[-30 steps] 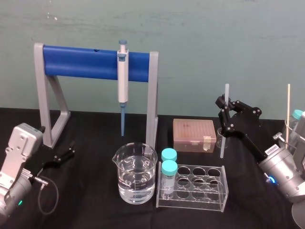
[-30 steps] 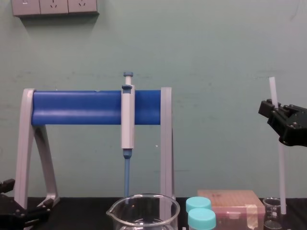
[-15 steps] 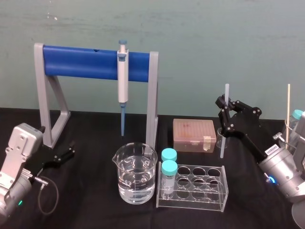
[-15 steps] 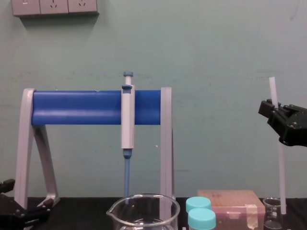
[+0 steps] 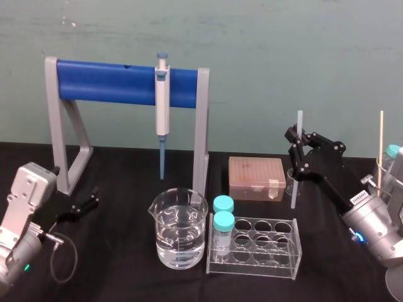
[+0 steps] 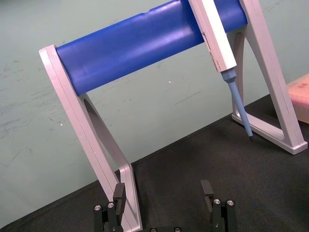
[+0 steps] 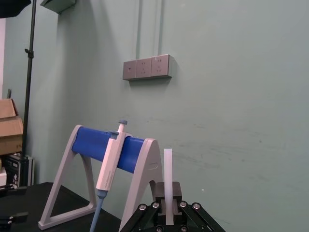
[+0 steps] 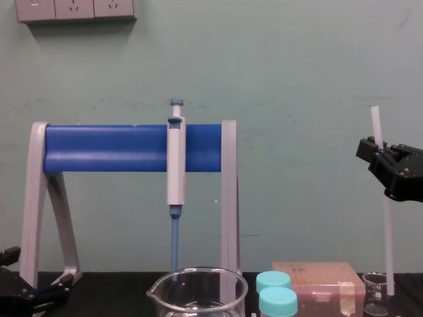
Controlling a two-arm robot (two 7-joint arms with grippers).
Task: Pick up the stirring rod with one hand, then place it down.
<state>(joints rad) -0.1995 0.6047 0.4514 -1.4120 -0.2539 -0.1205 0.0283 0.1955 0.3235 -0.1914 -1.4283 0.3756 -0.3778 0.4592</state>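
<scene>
Leftward, the left pincer (image 5: 92,197) sits low over the bench (image 5: 126,251) near the blue stand, its fingers (image 6: 118,194) spread apart and holding nothing. Farther right, the right pincer (image 5: 296,151) is clamped on the rod (image 5: 300,126), its arm angled up and forward. The rod stands near upright, its lower end just beside the small beaker (image 8: 374,290).

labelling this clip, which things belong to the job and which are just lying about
Job: stirring rod, right end effector shut on it.
Lying about: pipette on blue stand, large beaker of water, tube rack, pinkish box, left end effector parked open at the left.
</scene>
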